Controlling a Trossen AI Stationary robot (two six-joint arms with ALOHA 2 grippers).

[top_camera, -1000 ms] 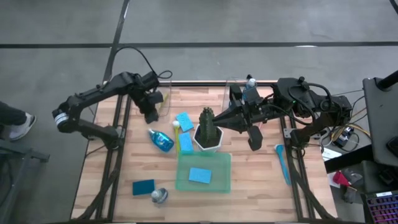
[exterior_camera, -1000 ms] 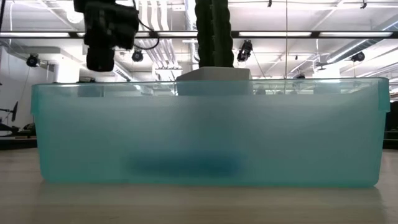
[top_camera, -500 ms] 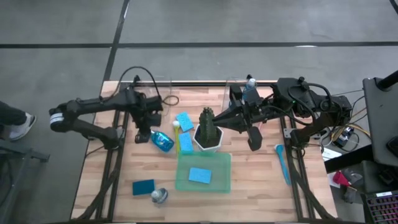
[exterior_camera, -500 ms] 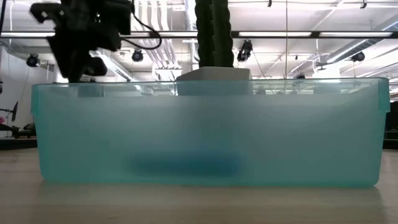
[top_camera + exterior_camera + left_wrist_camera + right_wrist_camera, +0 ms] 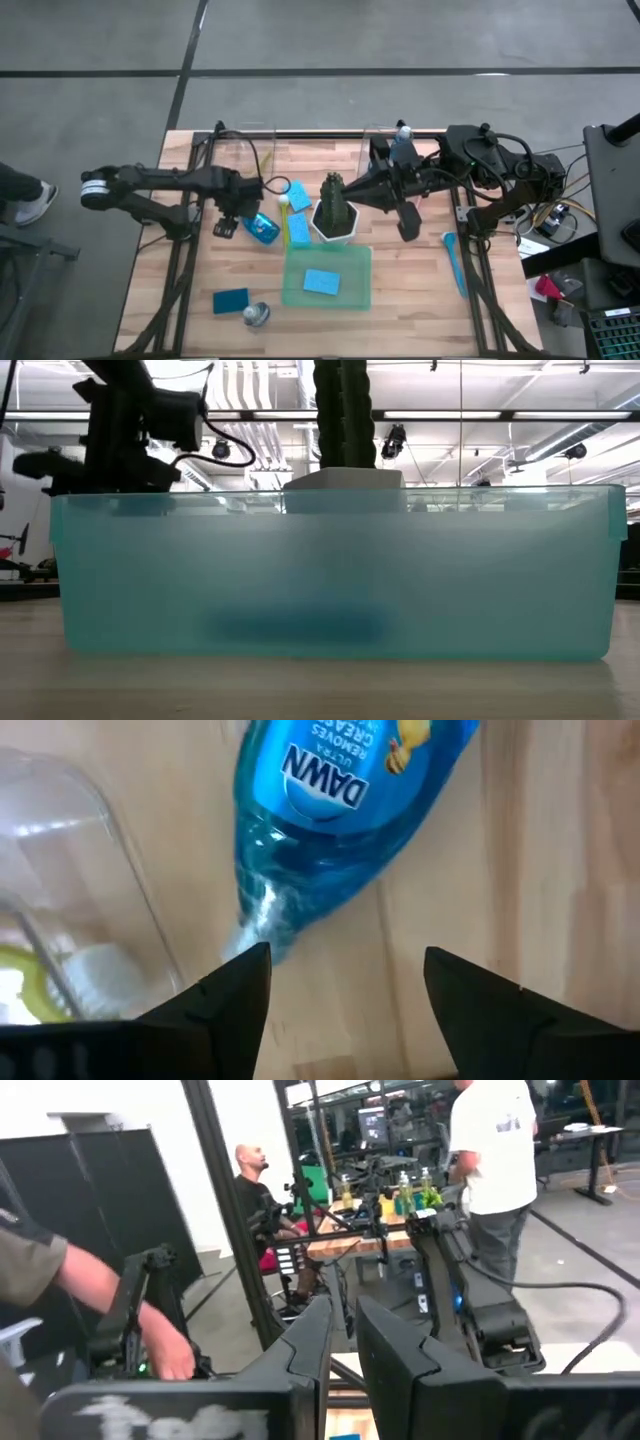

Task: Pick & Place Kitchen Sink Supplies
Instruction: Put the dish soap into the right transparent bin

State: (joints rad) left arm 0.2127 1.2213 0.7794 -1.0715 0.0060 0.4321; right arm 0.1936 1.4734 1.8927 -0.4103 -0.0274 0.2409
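Your left gripper (image 5: 345, 985) gapes wide over the lying soap bottle (image 5: 260, 227); right gripper (image 5: 408, 228) nearly closed. One sponge (image 5: 321, 282) sits in the green tray (image 5: 295, 295); most supplies remain.

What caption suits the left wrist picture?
Left gripper, fingers open, hovers over a clear bottle of blue dish soap lying on the wooden table.

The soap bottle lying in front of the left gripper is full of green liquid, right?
Not quite: the liquid is blue, not green. The left wrist view shows the soap bottle lying on the wooden table in front of the left gripper, whose fingers are open.
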